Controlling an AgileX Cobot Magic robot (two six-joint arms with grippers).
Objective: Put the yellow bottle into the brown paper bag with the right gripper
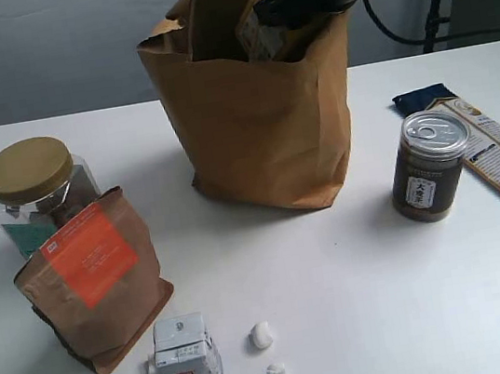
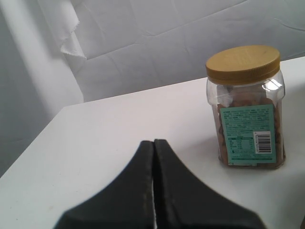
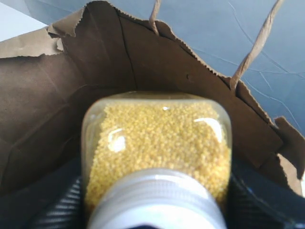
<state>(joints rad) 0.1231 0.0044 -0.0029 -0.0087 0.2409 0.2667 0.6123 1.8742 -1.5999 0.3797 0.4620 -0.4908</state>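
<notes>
While the yellow bottle [image 3: 157,143] hangs in the mouth of the brown paper bag [image 1: 260,129], I am at the lowering step: the carry looks done, the release is not. My right gripper [image 1: 284,8] reaches in over the bag's upper rim, and its jaws are clamped on the bottle, one dark finger showing on each side of it in my right wrist view. The white cap points back toward my wrist and the body of yellow grains points into the bag, with the brown inner wall [image 3: 57,105] behind it. From the exterior view the bottle [image 1: 264,39] sits just at rim level, partly below the paper edge and tilted. I cannot see the bag's floor, so I cannot tell how far it would drop.

Next, as I judge it, I should go lower, staying between the two twisted handles and off the paper walls, since the bag stands free on the tabletop [image 1: 361,302] and a nudge could tip or shift it. Then I should spread the jaws and lift straight out.

My left gripper [image 2: 153,148] has its jaws pressed together on nothing, low over the tabletop, facing the clear jar with the gold lid [image 2: 245,107]. The dark can [image 1: 428,165] stands apart, beside the bag.
</notes>
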